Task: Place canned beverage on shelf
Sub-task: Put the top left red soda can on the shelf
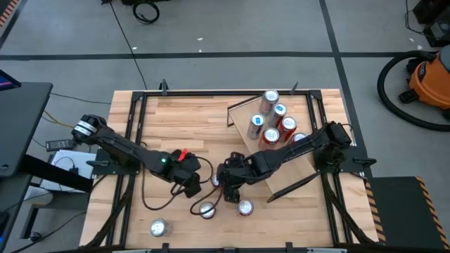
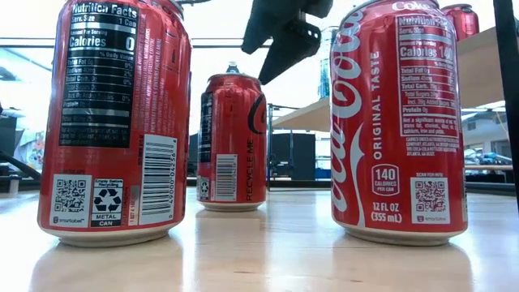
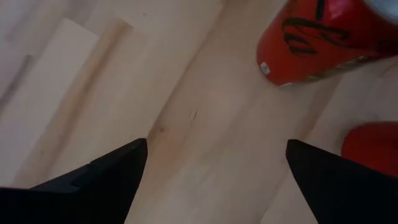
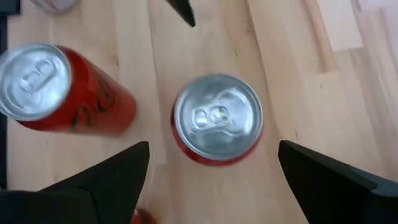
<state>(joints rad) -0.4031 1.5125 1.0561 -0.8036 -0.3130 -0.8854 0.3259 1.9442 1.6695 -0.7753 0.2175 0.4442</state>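
Wooden shelf (image 1: 292,176) holds six cans (image 1: 271,118); both tools, left (image 1: 197,187) and right (image 1: 230,192), spread apart.

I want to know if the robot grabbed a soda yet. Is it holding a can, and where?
No, nothing is held. The right pincer is open above an upright red can, not touching it. The left pincer is open over bare tabletop.

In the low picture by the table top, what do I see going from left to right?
Big red can with the nutrition label → smaller, farther red can → dark robot claw hanging above → big red Coca-Cola can → wooden shelf with more cans on it.
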